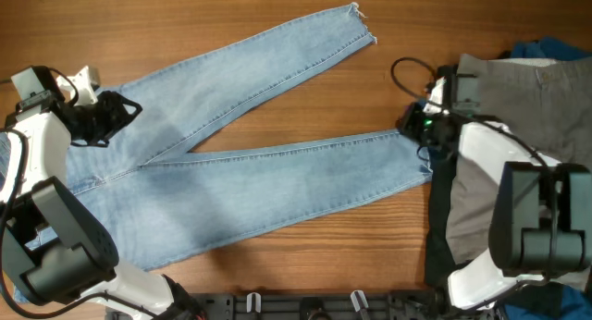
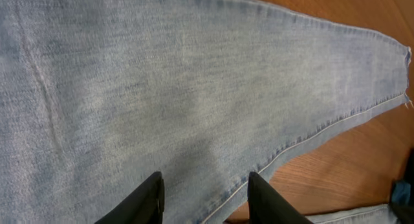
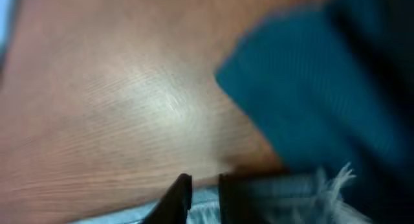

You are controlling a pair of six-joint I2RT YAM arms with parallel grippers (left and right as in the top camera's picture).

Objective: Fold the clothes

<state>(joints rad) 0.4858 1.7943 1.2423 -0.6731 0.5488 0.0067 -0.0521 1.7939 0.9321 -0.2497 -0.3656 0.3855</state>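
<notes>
Jeans [image 1: 277, 172] are lying flat on the table [image 1: 351, 237], waistband over on my left, 2 legs fanned out in a V toward the right. My left hand [image 2: 205, 188] hangs open over the upper leg close to the crotch, fingers apart with denim under them, nothing pinched. My right hand [image 3: 204, 188] is down at the hem [image 1: 416, 163] of the lower leg, just beside the pile of grey and blue clothes [image 1: 546, 89]. That view is blurry. The fingers look nearly together, but honestly I can't tell if they've got the frayed edge or not.

Way I'd do it: get a solid pinch right on the hem, lift just enough to clear the table, and lay that leg onto the other so the seams line up. The left can pin the crotch so nothing slides. Mind the pile so it doesn't snag.
</notes>
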